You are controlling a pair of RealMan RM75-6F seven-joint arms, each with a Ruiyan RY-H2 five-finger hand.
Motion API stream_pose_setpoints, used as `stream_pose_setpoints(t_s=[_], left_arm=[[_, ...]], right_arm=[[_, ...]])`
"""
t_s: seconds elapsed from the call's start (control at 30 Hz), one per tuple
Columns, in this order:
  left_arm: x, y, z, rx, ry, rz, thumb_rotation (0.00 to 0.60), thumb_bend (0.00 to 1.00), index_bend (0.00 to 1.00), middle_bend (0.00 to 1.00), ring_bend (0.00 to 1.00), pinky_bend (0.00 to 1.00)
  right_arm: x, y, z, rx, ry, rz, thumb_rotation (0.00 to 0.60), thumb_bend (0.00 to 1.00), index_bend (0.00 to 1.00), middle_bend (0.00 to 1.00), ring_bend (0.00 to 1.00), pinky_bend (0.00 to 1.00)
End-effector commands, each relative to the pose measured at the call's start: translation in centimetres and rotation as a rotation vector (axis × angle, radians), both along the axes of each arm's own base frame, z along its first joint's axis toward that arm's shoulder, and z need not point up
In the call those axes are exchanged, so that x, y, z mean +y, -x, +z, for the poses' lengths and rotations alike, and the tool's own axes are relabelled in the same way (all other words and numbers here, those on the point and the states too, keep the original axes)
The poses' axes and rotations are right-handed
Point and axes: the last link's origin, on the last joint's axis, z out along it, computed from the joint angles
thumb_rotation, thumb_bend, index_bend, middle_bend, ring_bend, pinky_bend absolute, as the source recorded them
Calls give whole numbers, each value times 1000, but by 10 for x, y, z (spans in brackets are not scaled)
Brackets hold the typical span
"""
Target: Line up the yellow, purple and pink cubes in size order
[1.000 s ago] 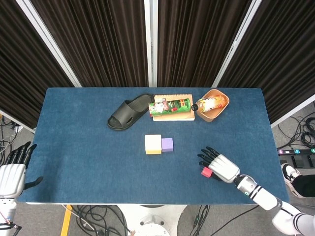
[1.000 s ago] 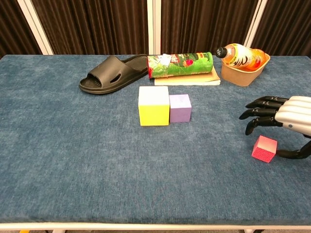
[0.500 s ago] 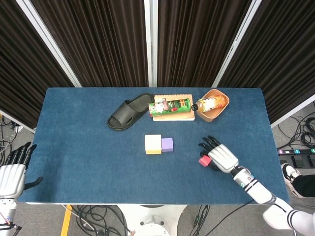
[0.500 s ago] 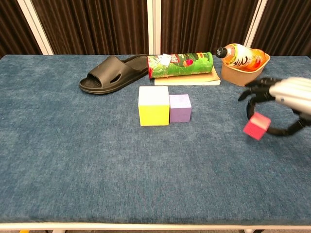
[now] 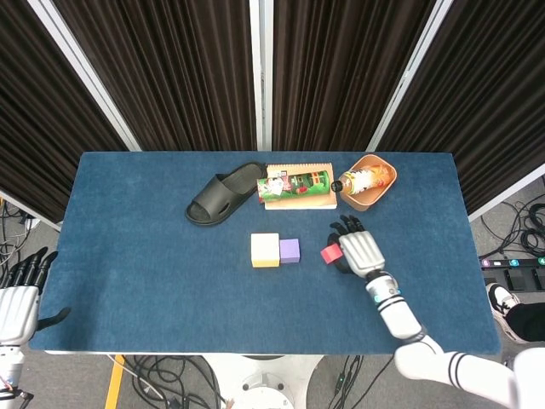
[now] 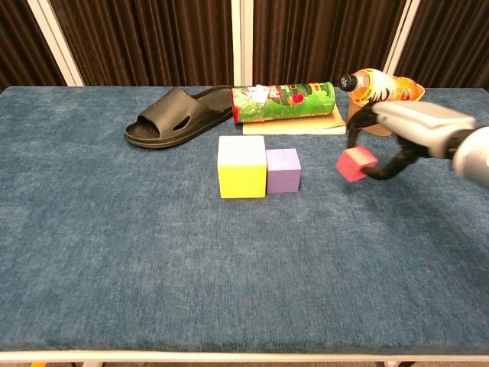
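Fingers (image 6: 365, 122) of the right hand (image 5: 358, 252) pinch the pink cube (image 6: 355, 163) and hold it tilted, one corner down, above the tabletop (image 5: 136, 256), just right of the purple cube (image 6: 283, 170). That one sits flat and touches the right side of the yellow cube (image 6: 241, 166); the pair form a row running left to right, their faces square to the tabletop's edges. At the near left corner the left hand (image 5: 19, 298) hangs off the edge, fingers apart, holding nothing.
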Motion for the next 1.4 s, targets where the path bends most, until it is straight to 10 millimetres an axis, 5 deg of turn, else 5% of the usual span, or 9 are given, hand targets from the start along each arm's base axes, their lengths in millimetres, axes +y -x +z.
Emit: stream_pose_setpoints(t_s=[0.03,0.9,1.4], left_arm=[[0,1,-1,-2,2,0,600,62,135,156,107,157],[1,6,-5,-9,17,6,600,61,135,156,107,157],[0,9,-6,-18,15,14,600,59,135,156,107,157]], right_arm=[[-2,-24,-17,-27,-14,-23,600,257,563,157,0,0],[-20,-46,-51,-17,-13,-138,600,257,498,127,0,0],[-16,-51,-55,-19,-20,-128,600,233,278,110,0,0]])
